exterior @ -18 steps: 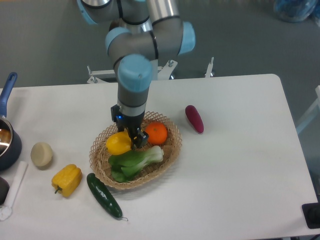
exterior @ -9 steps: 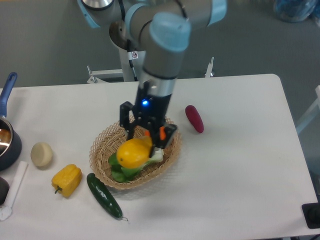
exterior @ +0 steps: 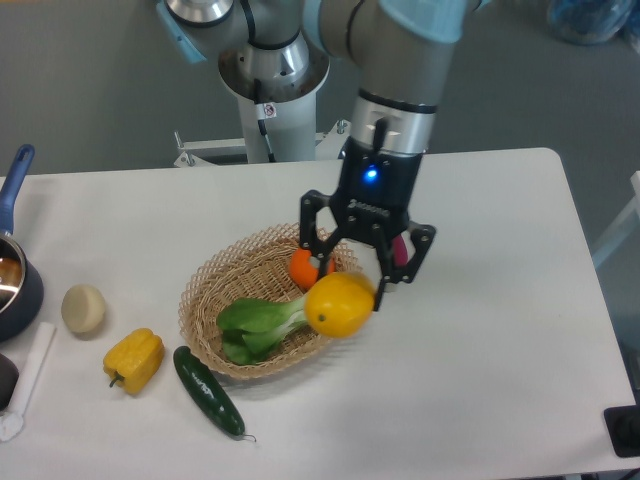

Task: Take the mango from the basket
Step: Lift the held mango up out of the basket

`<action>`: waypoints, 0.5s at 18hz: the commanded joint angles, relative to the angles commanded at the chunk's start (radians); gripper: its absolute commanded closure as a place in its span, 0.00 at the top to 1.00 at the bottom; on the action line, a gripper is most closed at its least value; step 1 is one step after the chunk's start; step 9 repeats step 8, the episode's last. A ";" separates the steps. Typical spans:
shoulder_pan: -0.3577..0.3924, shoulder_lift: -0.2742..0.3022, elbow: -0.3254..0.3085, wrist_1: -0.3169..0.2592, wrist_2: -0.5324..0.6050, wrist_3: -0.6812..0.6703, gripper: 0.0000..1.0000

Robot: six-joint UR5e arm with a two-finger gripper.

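Note:
The mango, smooth and yellow, hangs lifted over the right rim of the wicker basket. My gripper is shut on the mango from above, its dark fingers spread on either side of the fruit's top. Below and to the left, the basket holds a round orange and a green leafy bok choy. My arm partly covers the basket's far right rim.
A yellow bell pepper and a dark cucumber lie in front of the basket on the left. A pale potato and a blue pot sit at the far left. A purple vegetable is mostly hidden behind my gripper.
The mango has been lifted out of the basket's left side and carried rightward and up in my gripper. The orange and bok choy stayed in place.

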 joint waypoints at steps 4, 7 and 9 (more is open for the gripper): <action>0.041 0.002 -0.014 0.002 0.002 0.031 0.43; 0.066 0.003 -0.020 -0.001 -0.002 0.064 0.43; 0.075 0.003 -0.020 -0.002 -0.002 0.064 0.43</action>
